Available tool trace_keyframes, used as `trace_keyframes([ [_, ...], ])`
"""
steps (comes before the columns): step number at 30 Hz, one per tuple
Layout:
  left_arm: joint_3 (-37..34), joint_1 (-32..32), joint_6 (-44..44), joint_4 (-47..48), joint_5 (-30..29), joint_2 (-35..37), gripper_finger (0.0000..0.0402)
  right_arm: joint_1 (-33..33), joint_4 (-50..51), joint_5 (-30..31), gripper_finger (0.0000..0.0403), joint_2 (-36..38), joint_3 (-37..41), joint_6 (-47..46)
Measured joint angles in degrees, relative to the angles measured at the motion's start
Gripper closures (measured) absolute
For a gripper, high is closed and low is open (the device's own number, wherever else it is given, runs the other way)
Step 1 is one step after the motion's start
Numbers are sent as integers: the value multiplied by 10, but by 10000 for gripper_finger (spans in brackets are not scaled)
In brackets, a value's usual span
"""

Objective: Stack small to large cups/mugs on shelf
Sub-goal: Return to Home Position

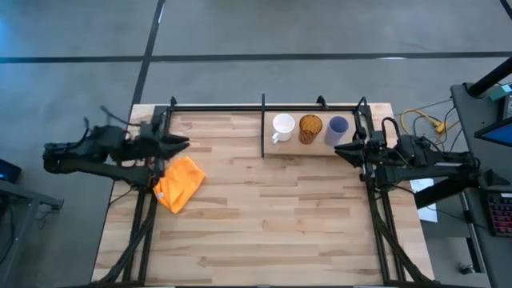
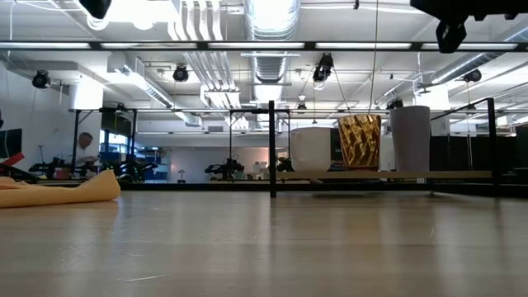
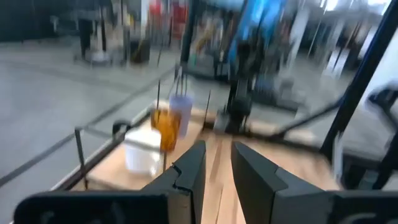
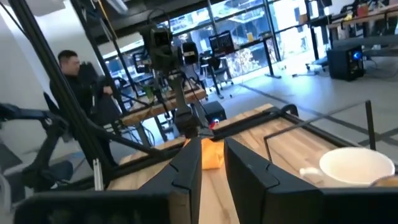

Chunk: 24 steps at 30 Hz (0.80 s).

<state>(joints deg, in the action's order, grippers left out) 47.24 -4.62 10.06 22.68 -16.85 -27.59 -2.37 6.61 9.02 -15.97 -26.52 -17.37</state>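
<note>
Three cups stand upright on their bases, side by side on the wooden shelf (image 1: 308, 150) at the table's far right. They are the white handled mug (image 1: 282, 126), the amber cup (image 1: 310, 128) and the lavender tumbler (image 1: 338, 128). None is inside another. The low view shows them as the mug (image 2: 311, 149), the amber cup (image 2: 360, 142) and the tumbler (image 2: 410, 138). My left gripper (image 1: 182, 144) hovers at the table's left, above the orange cloth's far side, narrowly open and empty. My right gripper (image 1: 339, 150) hovers by the shelf's near right corner, narrowly open and empty.
An orange cloth (image 1: 180, 184) lies crumpled on the table's left side, just near of my left gripper. Thin black rods (image 1: 263, 124) edge the shelf, and a black rail runs along the table's far edge. A person (image 4: 74, 74) stands in the room beyond the table.
</note>
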Motion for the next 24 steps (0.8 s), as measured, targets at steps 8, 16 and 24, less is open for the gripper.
trace_keyframes([
  [8,-152,0,31,-92,0,164,338,0,-88,0,338,55,76,-9],
  [16,-235,0,40,-121,0,261,338,0,-199,0,338,85,171,-35],
  [24,-269,0,54,-115,0,248,338,0,-291,0,339,91,239,-52],
])
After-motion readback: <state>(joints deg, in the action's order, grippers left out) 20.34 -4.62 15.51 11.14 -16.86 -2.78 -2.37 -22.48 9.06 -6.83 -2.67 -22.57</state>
